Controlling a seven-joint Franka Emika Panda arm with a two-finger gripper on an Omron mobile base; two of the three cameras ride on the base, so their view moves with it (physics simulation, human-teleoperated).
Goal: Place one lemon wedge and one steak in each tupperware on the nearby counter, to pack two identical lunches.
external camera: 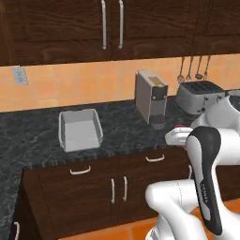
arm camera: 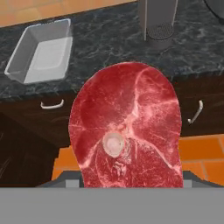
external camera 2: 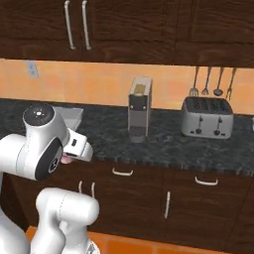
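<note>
The pincer [arm camera: 127, 186] grips a steak [arm camera: 127, 127], its jaws stopped part-way on the meat; the tips themselves are hidden behind the slab in the hand view. The grip sits at the steak's near end, so the slab projects ahead of the pincer and blocks much of the hand camera's sight. A pale round bone mark lies low in the slab, close to the grip.

The steak's long axis runs straight out from the pincer, rounded end leading, toward the bench [arm camera: 109, 48]. Its broad face is turned to the camera. In the left base view a sliver of red [external camera: 179, 127] shows at the hand, against the benchtop, beside the coffee machine's base. The meat is judged to be held there because it is in carriage, not yet over any container.

Beyond the pincer and to its left, one tupperware [arm camera: 41, 54] rests on the bench, its interior bare. Its long side runs away from the bench edge, slightly skewed. It is judged the likely destination, set within the arm's reach for loading.

Straight ahead of the pincer stands a coffee machine [arm camera: 157, 19], upright at mid-bench. Further off to the right is a toaster [external camera: 200, 96], with utensils [external camera: 193, 69] hung on the wall above it.

No lemon wedge can be made out. Packing is judged to be at an early stage.
</note>
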